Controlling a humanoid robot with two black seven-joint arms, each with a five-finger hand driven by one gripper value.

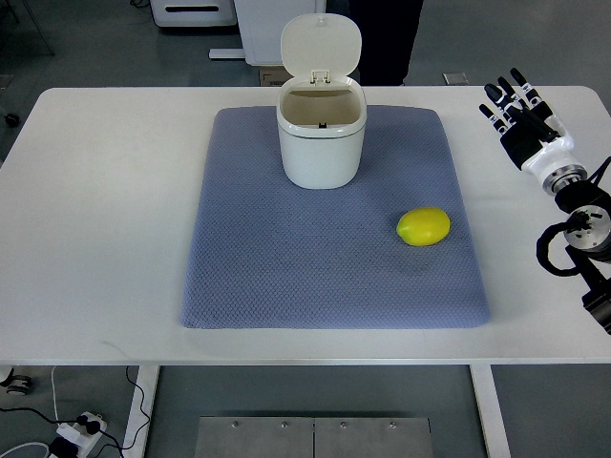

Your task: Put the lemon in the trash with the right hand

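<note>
The lemon (423, 227) lies on the right part of the blue-grey mat (286, 277), its long axis running left to right, and it sits to the left of and nearer than the right hand (520, 113), which hovers over the table's (95, 210) far right edge with fingers (496, 100) extended, loosely spread and holding nothing. The lemon looks smooth, glossy and oval on the quilted fabric mat. The white plastic trash bin (322, 143) stands at the far middle of the mat, lid (321, 45) up; the left hand is out of view.
</note>
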